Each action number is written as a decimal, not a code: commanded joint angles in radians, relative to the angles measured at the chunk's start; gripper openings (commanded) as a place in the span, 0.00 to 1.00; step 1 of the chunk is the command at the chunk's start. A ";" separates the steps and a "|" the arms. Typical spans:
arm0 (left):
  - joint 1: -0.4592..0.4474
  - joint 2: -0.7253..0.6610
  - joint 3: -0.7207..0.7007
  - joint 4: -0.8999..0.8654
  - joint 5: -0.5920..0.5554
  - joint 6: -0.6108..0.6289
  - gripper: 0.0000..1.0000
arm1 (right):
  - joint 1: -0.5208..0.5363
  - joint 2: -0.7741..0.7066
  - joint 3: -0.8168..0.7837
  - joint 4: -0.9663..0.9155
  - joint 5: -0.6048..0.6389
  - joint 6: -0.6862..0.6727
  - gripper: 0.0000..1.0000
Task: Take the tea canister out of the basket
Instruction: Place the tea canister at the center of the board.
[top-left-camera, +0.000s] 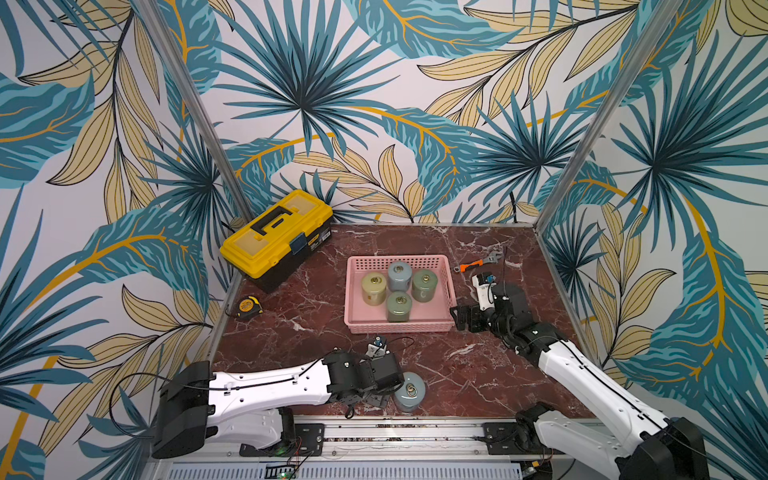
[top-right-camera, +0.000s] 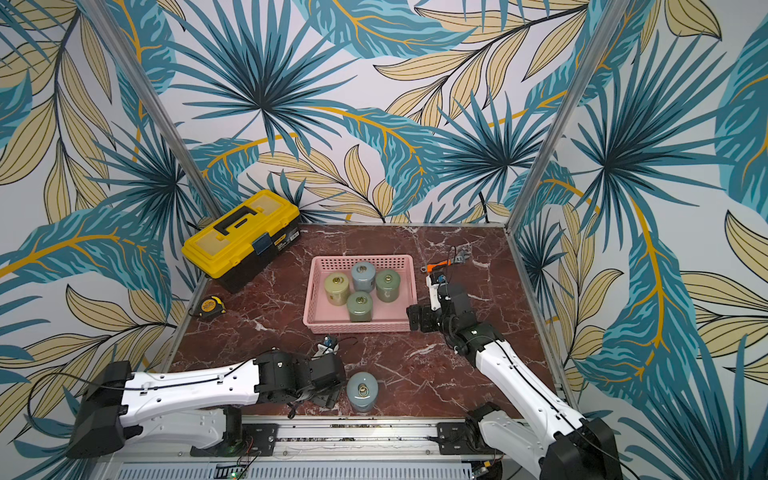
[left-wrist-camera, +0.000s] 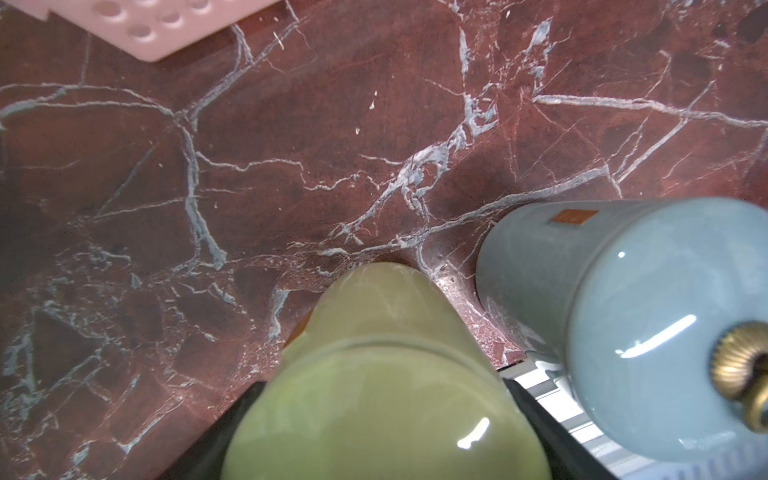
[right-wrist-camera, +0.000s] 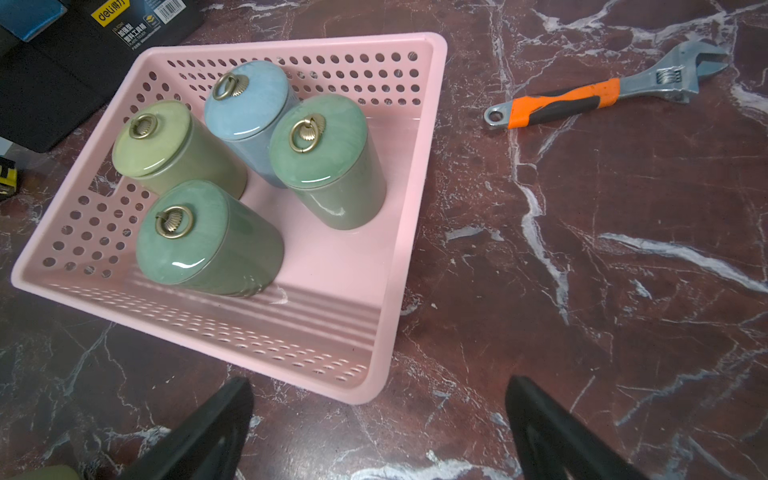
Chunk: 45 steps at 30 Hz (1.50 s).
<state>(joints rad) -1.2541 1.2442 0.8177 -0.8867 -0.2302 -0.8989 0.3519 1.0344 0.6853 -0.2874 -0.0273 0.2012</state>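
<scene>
Four canisters (top-left-camera: 399, 306) are set in the basket (top-left-camera: 399, 329). The toolbox (top-left-camera: 276, 237) is placed behind-left of it, the tape (top-left-camera: 249, 307) left, the wrench (top-left-camera: 478, 262) right. Before it a fifth canister (top-left-camera: 409, 390) is stood, beside a sixth canister (left-wrist-camera: 374, 332) held by the left gripper (left-wrist-camera: 382, 415).

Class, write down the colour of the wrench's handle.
Orange with black, on the wrench; clearest in the right wrist view.

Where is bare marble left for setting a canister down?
Free: marble between pink basket, tape measure and toolbox; also between pale blue canister and right hand. Crowded: around the left hand holding a yellow-green canister.
</scene>
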 joint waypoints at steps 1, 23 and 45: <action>-0.009 0.003 -0.015 0.038 -0.041 -0.028 0.44 | -0.004 0.003 -0.012 0.013 0.003 -0.006 0.99; -0.025 0.034 -0.063 0.071 -0.040 -0.075 0.73 | -0.004 0.001 -0.012 0.012 0.001 -0.005 0.99; -0.025 -0.016 0.048 -0.036 -0.084 -0.059 1.00 | -0.004 0.010 -0.007 0.013 -0.006 -0.011 0.99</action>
<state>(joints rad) -1.2758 1.2587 0.8097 -0.8948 -0.2836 -0.9726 0.3519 1.0348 0.6853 -0.2874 -0.0277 0.2008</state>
